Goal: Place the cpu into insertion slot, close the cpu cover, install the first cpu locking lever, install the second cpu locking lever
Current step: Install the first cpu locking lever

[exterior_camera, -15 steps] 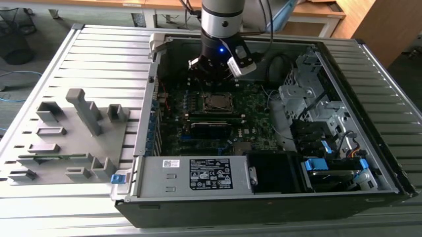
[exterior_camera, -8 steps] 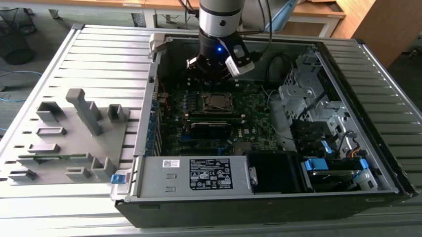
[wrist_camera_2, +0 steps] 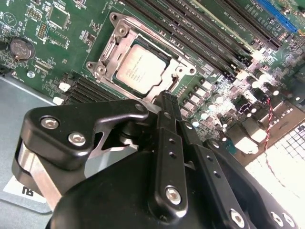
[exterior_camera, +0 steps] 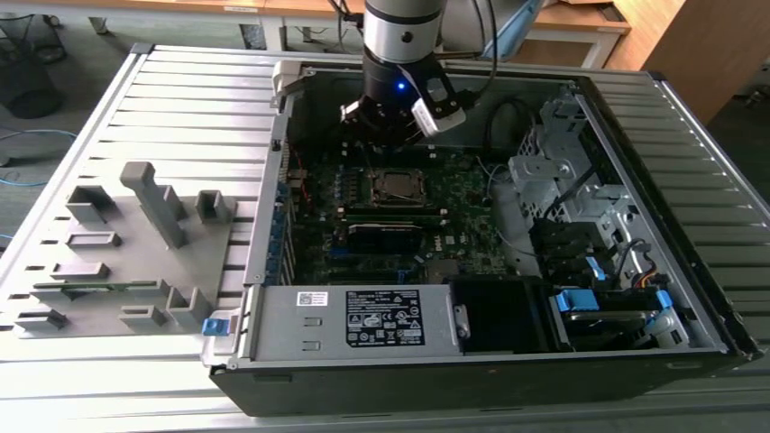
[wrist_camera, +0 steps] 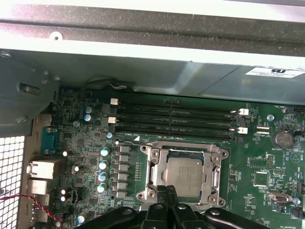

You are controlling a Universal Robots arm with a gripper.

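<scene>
**Claw closed just over the socket, cpu seated under its cover**

The gripper (wrist_camera: 167,192) hangs directly above the insertion slot (wrist_camera_2: 101,69). Its two black fingers are pressed together with nothing between them, and the tips sit near the slot's edge. That pose suits pushing or hooking a thin part better than grasping one.

The cpu (wrist_camera: 186,175) lies flat inside the slot, silver top up. The cpu cover (wrist_camera: 153,171) is folded down around it, its frame overlapping the chip's edges. So the chip is placed and the cover looks closed. The pictures do not settle whether either locking lever is latched.

The exterior view shows the arm reaching straight down into the open computer case (exterior_camera: 673,180), with the gripper (exterior_camera: 382,144) just above the cpu (exterior_camera: 394,188). The case lies on its side, probably so the board faces up for top-down work.

The long black memory slots (wrist_camera: 176,119) run just beside the slot, on its far side from the fingers. A coin battery (wrist_camera: 282,138) sits near the slot.

As for writing, there is fine print on the chip lid and a white sticker (wrist_camera: 276,71) on the case wall beyond the memory slots. A black-and-white label (exterior_camera: 385,320) sits on the power supply, well apart from the slot. None of it is transcribed here.
</scene>
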